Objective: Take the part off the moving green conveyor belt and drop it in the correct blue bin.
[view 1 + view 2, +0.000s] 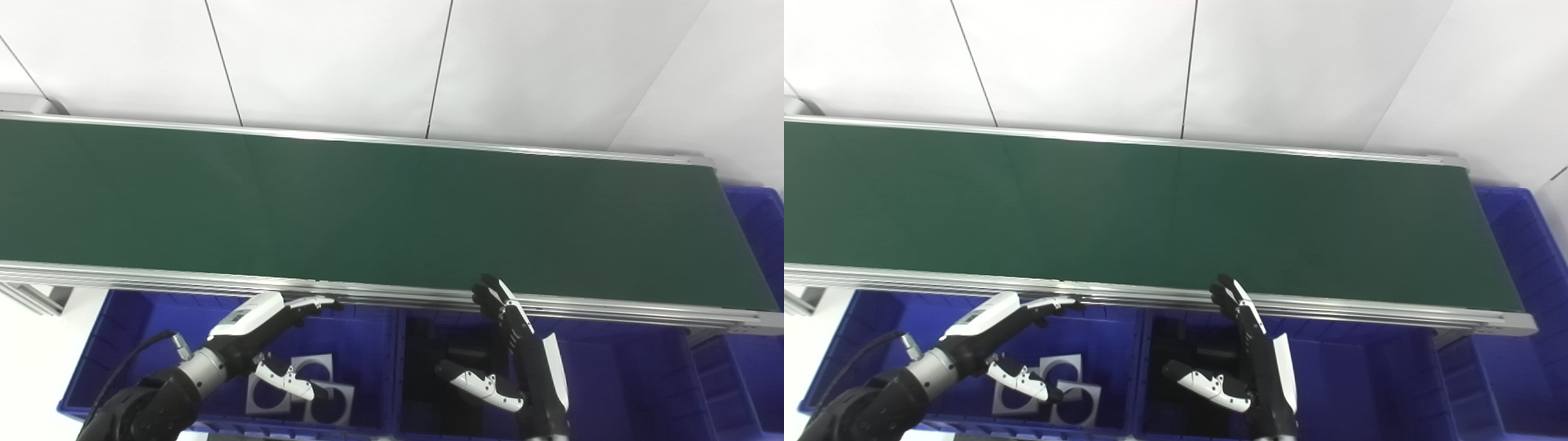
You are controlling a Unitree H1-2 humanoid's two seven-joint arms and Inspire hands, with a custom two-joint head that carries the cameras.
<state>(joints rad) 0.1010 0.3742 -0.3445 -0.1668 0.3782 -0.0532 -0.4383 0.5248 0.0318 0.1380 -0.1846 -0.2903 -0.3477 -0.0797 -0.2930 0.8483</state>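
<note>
- As we look down over the work, the green conveyor belt (367, 214) runs across the whole width with its surface bare; we see no part lying on it anywhere in either view.
- We hold our left hand (269, 334) low, just in front of the belt's near metal rail (398, 297), above the left blue bin (153, 324). Its fingers are spread and stretched toward the rail, the thumb hangs apart below them, and it grips nothing.
- We hold our right hand (1249, 355) upright over the middle blue bin (1151, 367), fingertips pointing up and reaching the near rail. Its fingers are extended, the thumb sticks out to the left well apart from them, and nothing sits in it.
- Inside the left blue bin we see flat grey plates (306, 386) with round holes, lying overlapped on the bin floor just under our left thumb.
- Inside the middle blue bin there are dark pieces (1213, 354), partly hidden behind our right hand; we cannot tell their shape.
- To the right of the middle bin stands another blue bin (625, 380), whose contents we cannot make out.
- Beyond the belt's right end sits one more blue bin (1525, 245), seen only in part.
- Behind the belt rises a white panelled wall (337, 61).
</note>
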